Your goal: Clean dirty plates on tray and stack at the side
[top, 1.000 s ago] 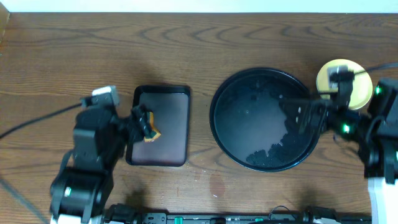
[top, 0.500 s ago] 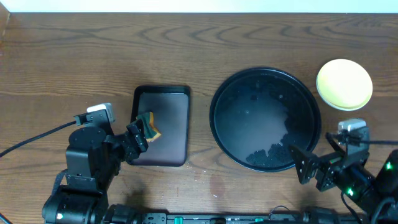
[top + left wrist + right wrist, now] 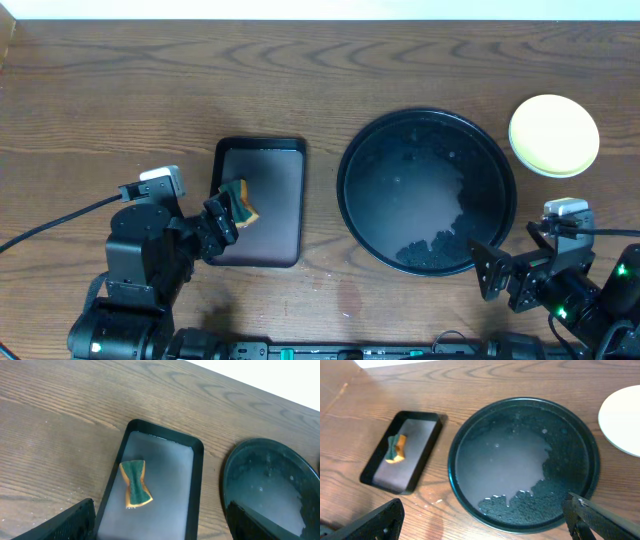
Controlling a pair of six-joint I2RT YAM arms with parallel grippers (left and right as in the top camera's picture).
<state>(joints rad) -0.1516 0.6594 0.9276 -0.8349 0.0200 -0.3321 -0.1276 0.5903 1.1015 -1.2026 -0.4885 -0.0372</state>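
Observation:
The large round black tray [image 3: 352,215] holds no plates, only water and dark wet patches; it also shows in the right wrist view [image 3: 454,467] and the left wrist view [image 3: 235,467]. A pale yellow plate [image 3: 553,135] sits at the far right, off the tray, its edge also in the right wrist view [image 3: 622,420]. Whether other plates lie under it cannot be told. My left gripper [image 3: 222,215] is open and empty over the near left of the small tray. My right gripper [image 3: 497,275] is open and empty at the round tray's near right rim.
A smaller dark rectangular tray [image 3: 280,250] lies left of the round tray, with a green and orange sponge [image 3: 240,205] on it, seen also in the left wrist view [image 3: 135,484]. The wooden table [image 3: 330,70] stretches behind.
The right arm has drawn back from the yellow plate at the far right to the near right of the round tray. The left arm pulled nearer earlier; both are nearly still in the last half second.

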